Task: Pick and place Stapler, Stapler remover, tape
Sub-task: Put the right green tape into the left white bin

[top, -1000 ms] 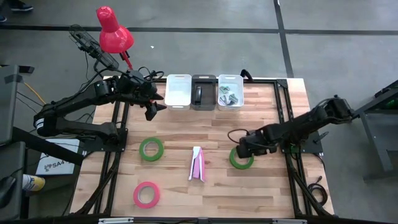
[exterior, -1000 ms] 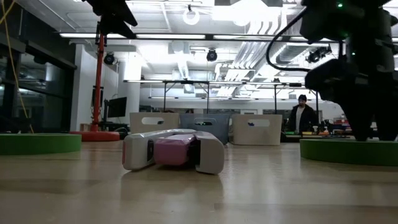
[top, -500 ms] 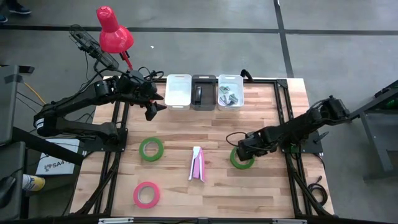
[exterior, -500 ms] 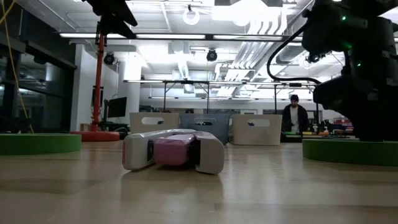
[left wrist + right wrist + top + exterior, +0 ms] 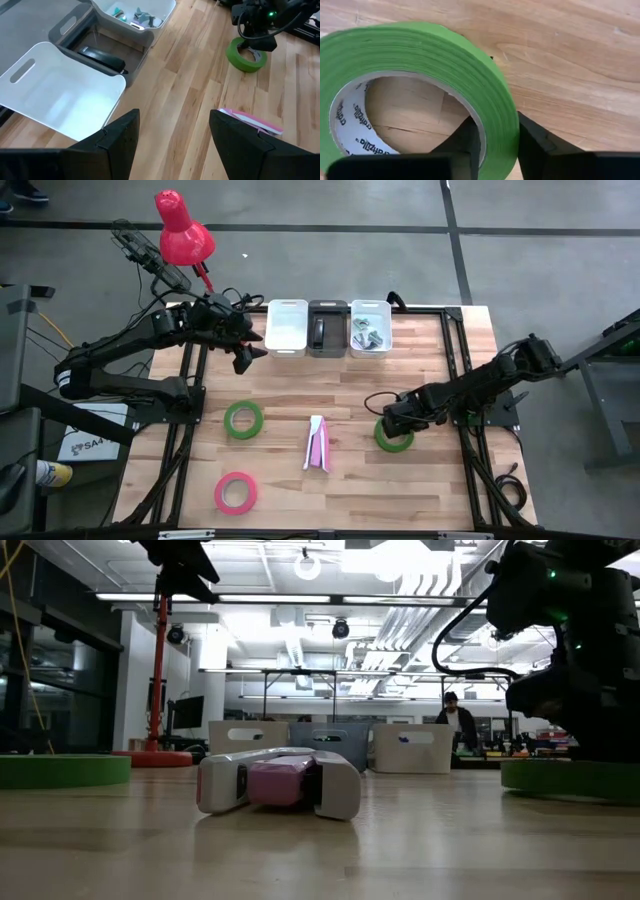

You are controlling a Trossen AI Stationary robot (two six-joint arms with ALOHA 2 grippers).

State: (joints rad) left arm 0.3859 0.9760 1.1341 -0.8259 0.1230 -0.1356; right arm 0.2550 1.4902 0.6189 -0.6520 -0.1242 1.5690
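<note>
Since a second ago right pincer (image 5: 392, 430) has clamped the green tape roll (image 5: 394, 436) wall, one finger inside, one outside | roll rests on tabletop (image 5: 430, 480), at 3 o'clock from pink-and-white stapler (image 5: 317, 444) | left pincer (image 5: 244, 352) spread, empty, hovering at 9 o'clock of white bin (image 5: 287, 327)

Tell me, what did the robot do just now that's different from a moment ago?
The right pincer closed on the rim of the green tape roll, which slid slightly rightward. The left pincer kept hovering open near the white bin; the other rolls and the stapler stayed put.
</note>
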